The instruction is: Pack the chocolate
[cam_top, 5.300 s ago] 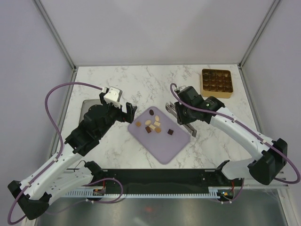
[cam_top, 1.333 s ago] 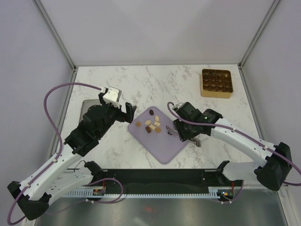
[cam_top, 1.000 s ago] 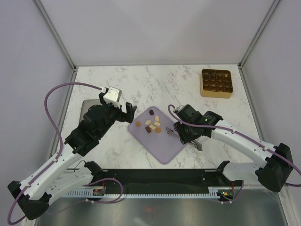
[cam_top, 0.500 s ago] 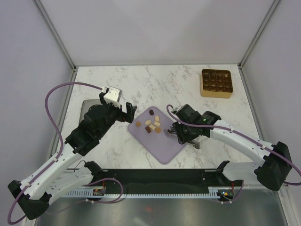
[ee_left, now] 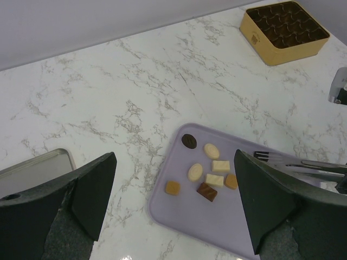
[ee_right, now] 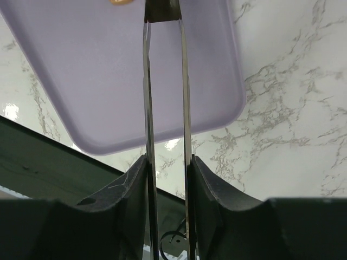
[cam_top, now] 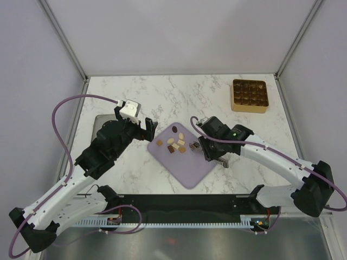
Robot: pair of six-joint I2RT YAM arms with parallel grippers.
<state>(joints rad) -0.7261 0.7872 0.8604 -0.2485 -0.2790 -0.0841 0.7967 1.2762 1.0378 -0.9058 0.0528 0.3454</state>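
**Tongs pinch a dark piece over the lilac mat**

We see the right gripper (ee_right: 167, 184) pressed onto metal tongs (ee_right: 147, 108), whose tips appear to pinch a dark piece (ee_right: 162, 11). The rest of the chocolate (ee_left: 212, 173) lies clustered on the mat (cam_top: 187, 168), well apart from the gold tray (ee_left: 282, 52). The left gripper (ee_left: 173, 211) hangs spread. We would hold the squeeze steady and lift straight off the counter (cam_top: 162, 97).

Two arms, the left arm (cam_top: 59, 189) and the right arm (cam_top: 271, 157), are built of white shell links joined by black joint housings. A purple cable (cam_top: 59, 116) loops back from behind each pincer. The left pincer (cam_top: 147, 129) has broad matte-black fingers (ee_left: 92, 195) and a white boxy camera block (cam_top: 130, 110) just behind. The right pincer (cam_top: 208, 150) has curved black fingers (ee_right: 130, 189), with a small green light (cam_top: 234, 130) on the housing behind.
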